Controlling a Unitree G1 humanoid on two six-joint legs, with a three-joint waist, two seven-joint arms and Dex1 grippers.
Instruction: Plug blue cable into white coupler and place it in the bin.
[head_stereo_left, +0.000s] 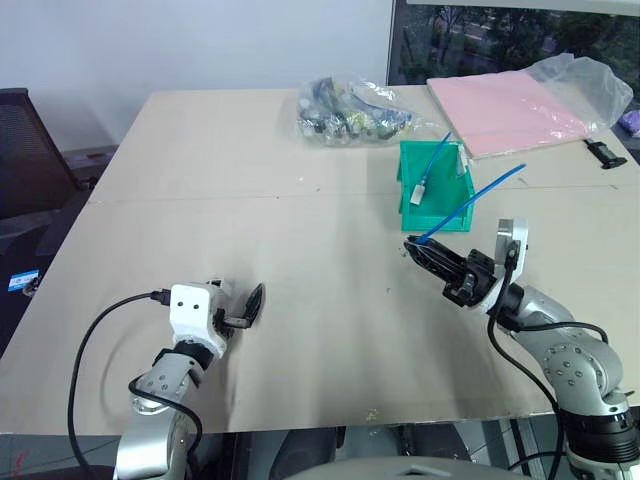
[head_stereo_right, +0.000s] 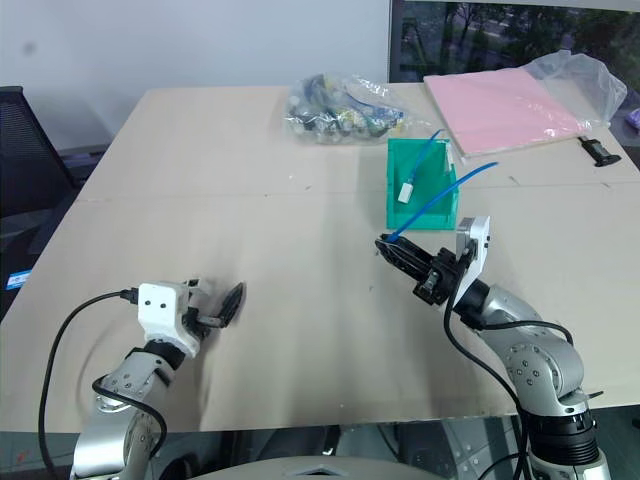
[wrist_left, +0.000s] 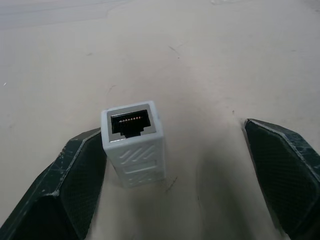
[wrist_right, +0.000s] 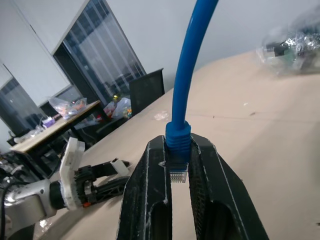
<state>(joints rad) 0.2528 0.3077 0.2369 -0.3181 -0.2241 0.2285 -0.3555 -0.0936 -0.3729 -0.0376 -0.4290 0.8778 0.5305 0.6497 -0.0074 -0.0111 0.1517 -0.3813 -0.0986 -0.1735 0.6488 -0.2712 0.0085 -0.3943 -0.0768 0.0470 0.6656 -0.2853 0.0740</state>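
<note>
Behind, cable bag (head_stereo_left: 350, 110), pink folder (head_stereo_left: 510, 110).

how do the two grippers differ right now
The left gripper is open, with the white coupler standing on the table between its fingers, against one of them; the right gripper is shut on the plug end of the blue cable. The left gripper sits low at the table; the right is raised, near the bin. Both have two black fingers.
</note>
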